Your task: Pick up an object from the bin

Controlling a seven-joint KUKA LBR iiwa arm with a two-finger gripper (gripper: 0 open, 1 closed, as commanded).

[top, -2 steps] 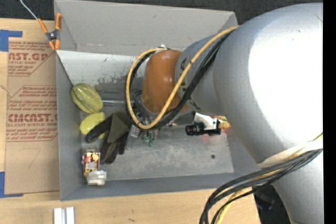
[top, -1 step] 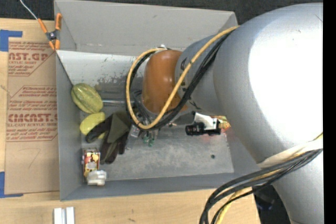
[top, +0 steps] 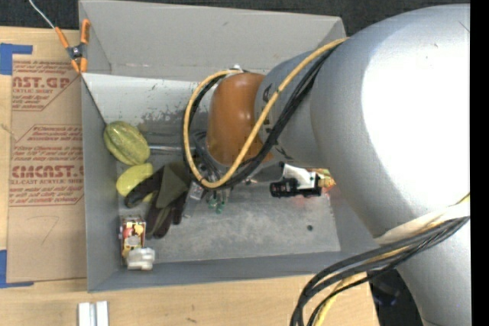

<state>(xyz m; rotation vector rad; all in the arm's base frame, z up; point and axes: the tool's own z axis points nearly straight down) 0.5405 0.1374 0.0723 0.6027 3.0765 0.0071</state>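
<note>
The tool hangs low in the middle of the grey metal bin, just beside a dark olive floppy glove-like thing with limp lobes. That thing lies left of centre, touching a yellow rounded piece. Whether the tool is open or closed, I cannot tell.

Overhead, slightly oblique, above grey bin
</note>
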